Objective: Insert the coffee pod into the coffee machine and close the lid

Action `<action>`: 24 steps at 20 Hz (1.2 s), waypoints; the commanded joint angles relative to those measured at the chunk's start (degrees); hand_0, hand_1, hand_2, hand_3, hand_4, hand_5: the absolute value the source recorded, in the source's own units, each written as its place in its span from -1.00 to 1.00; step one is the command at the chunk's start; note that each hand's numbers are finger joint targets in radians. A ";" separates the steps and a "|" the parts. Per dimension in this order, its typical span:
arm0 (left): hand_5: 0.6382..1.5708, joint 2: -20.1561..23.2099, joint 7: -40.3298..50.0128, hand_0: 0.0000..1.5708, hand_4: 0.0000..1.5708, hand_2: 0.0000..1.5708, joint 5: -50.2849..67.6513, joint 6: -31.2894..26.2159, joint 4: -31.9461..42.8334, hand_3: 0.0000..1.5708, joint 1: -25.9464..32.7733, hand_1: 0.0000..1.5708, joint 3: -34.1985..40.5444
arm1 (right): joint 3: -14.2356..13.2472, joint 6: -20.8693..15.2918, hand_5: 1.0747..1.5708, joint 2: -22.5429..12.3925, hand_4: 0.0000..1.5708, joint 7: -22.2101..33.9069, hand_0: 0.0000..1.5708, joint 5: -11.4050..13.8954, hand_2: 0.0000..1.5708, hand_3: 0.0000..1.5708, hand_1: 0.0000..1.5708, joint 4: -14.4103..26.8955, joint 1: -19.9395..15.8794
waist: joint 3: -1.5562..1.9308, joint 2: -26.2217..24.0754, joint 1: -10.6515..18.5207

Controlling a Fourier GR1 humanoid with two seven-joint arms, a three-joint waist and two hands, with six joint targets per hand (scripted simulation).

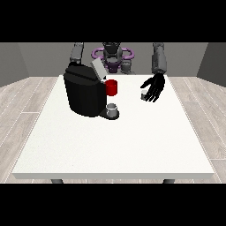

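A black coffee machine (84, 92) stands on the white table (114, 141) at the back left, its grey lid (98, 68) tilted up and open. A small grey cup (113, 108) sits on the machine's drip base. A small grey coffee pod (144, 95) rests on the table right of the machine. The hand at the view's right (154, 87) hangs just above and beside the pod, fingers spread and pointing down, not closed on it. The hand at the view's left is hidden behind the machine; only its arm (77, 52) shows.
A red pod holder sticks out from the machine's right side, above the grey cup. The table's front edge runs along the bottom, and wooden floor surrounds the table.
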 commanded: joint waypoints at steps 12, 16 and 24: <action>1.00 0.01 -0.81 0.12 -0.64 0.28 -16.16 4.31 9.64 0.04 -3.19 0.12 -7.35 | -1.33 2.33 1.00 -0.07 -1.00 -2.55 -1.00 -1.95 -1.00 -1.00 -1.00 5.51 0.31 | 0.03 -1.67 -0.85; 1.00 -0.15 -0.17 -0.07 -0.50 0.22 -17.60 1.68 13.42 0.08 -5.56 -0.07 -6.80 | 0.22 2.05 1.00 1.12 -1.00 -4.28 -1.00 -1.18 -1.00 -1.00 -1.00 5.82 2.69 | 0.02 -2.56 -1.83; 1.00 -3.41 -4.15 0.51 -0.36 0.64 -19.04 6.25 15.28 0.55 -6.35 0.51 -5.04 | -1.07 -0.77 1.00 -1.05 -1.00 -1.57 -1.00 1.00 -1.00 -1.00 -1.00 8.06 1.37 | 0.00 -3.94 -0.24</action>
